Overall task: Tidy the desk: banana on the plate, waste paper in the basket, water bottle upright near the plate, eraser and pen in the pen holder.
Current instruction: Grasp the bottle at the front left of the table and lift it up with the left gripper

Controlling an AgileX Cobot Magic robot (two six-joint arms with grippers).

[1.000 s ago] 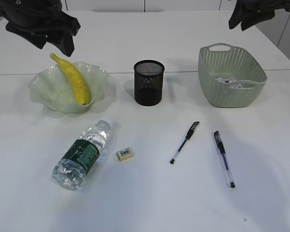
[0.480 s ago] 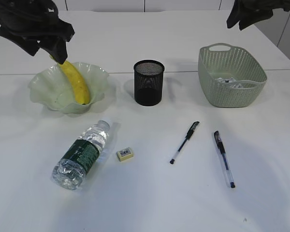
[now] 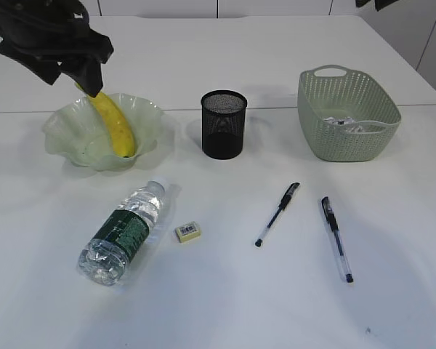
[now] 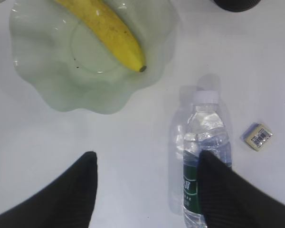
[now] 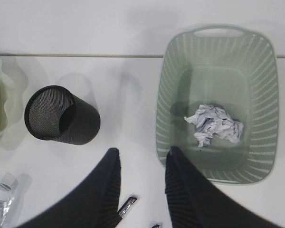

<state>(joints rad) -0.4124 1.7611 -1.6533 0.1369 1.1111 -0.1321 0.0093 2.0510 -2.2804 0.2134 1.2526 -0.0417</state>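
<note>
Left gripper point(image 4: 147, 164) hangs open above the lying water bottle point(image 4: 202, 156); right gripper point(image 5: 141, 164), partly open, empty, hovers by the basket point(image 5: 218, 42).

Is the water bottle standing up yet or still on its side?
On its side. The water bottle lies flat on the table, cap pointing toward the pen holder, beside the eraser.

No words can be read: the bottle's point(image 4: 199, 166) green label and the eraser's point(image 4: 257, 137) barcode are blurred.
</note>
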